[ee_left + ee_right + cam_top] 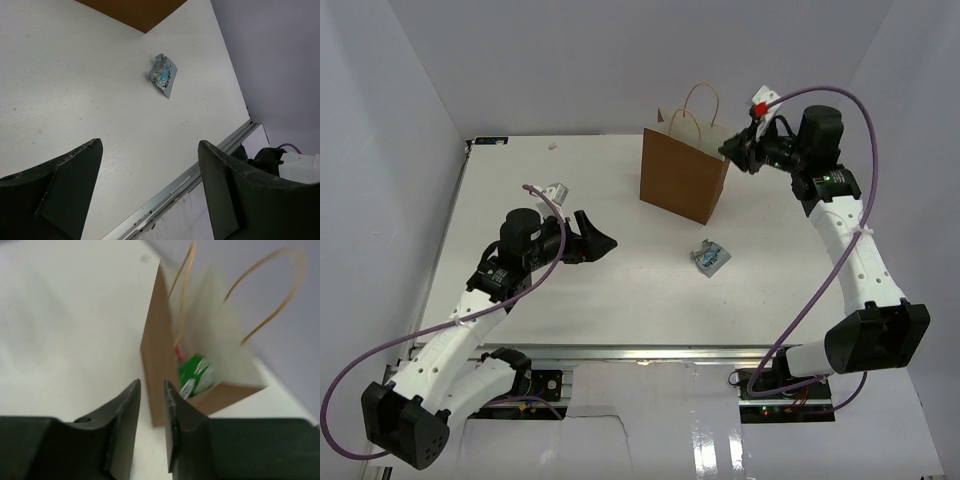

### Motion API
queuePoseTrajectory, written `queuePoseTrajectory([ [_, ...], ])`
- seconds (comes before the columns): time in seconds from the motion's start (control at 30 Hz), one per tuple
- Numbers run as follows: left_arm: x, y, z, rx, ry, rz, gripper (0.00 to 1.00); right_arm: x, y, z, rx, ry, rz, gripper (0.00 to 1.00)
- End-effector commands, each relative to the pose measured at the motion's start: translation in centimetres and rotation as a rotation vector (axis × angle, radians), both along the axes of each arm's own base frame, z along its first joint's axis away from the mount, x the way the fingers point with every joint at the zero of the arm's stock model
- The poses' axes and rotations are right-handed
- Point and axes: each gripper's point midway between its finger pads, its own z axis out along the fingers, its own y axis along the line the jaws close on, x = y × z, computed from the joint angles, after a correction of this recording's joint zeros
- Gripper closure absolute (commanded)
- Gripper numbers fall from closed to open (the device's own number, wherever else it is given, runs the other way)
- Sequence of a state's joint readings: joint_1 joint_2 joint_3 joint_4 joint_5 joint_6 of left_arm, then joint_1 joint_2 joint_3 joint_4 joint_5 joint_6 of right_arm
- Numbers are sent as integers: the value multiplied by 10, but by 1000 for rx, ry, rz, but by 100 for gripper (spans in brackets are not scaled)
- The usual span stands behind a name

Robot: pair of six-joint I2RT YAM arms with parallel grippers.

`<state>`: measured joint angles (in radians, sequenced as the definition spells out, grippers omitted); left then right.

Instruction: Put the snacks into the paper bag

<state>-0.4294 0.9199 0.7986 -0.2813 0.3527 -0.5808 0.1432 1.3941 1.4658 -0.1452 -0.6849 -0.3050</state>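
Observation:
The brown paper bag (682, 175) stands upright at the back middle of the table, handles up. One silver-grey snack packet (710, 258) lies on the table in front of it; it also shows in the left wrist view (164, 77). My right gripper (732, 150) hovers at the bag's upper right rim, its jaws a narrow gap apart and empty (151, 382). In the right wrist view a green snack (195, 372) and a bit of a red one lie inside the bag (157, 355). My left gripper (595, 240) is open and empty, well above the table left of the packet (150, 142).
The table's front edge has a metal rail (640, 352), seen close under the left gripper (200, 170). White walls close in the table on the left, back and right. The bag's corner (135, 10) shows at the top of the left wrist view.

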Motion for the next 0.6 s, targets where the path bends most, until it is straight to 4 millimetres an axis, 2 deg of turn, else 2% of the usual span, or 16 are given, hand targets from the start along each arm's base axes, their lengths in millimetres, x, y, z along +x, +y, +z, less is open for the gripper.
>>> queuePoseTrajectory([
  [0.0, -8, 5, 1, -22, -3, 13, 12, -44, -9, -107, -167, 320, 76, 68],
  [0.03, -9, 6, 0, -17, 0, 17, 12, -53, -13, -136, -183, 403, 68, 64],
  [0.07, -10, 7, -4, -10, 5, 21, 12, -62, -17, -151, -193, 456, 50, 47],
  [0.1, -11, 8, -6, -6, 8, 26, 12, -68, -18, -162, -192, 494, 41, 40],
  [0.13, -10, 8, -7, -4, 11, 27, 12, -80, -19, -183, -189, 557, 40, 33],
  [0.17, -10, 8, -9, -4, 16, 26, 12, -86, -20, -188, -185, 575, 15, 15],
  [0.2, -9, 6, -9, -10, 14, 22, 12, -87, -13, -195, -205, 554, 6, 5],
  [0.23, -8, 4, -12, -10, 25, 10, 12, -90, -10, -206, -237, 550, -8, 6],
  [0.27, -7, 2, -15, -10, 33, 5, 12, -92, -21, -233, -305, 571, -98, 10],
  [0.3, -5, 0, -14, -16, 32, 0, 12, -93, -15, -246, -345, 555, -123, 10],
  [0.33, -6, -2, -14, -17, 37, -13, 12, -82, -13, -251, -359, 502, -163, 10],
  [0.37, -4, -3, -19, -13, 52, -19, 12, -76, -26, -273, -423, 511, -253, 10],
  [0.43, -4, -5, -20, -12, 60, -26, 12, -61, -29, -290, -455, 501, -337, 10],
  [0.5, -6, -5, -22, -15, 72, -26, 12, -50, -24, -291, -458, 505, -337, 10],
  [0.53, -8, -4, -26, -15, 81, -26, 12, -46, -24, -301, -472, 524, -339, 10],
  [0.57, -10, -3, -24, -20, 75, -22, 12, -36, -21, -296, -462, 502, -347, 10],
])
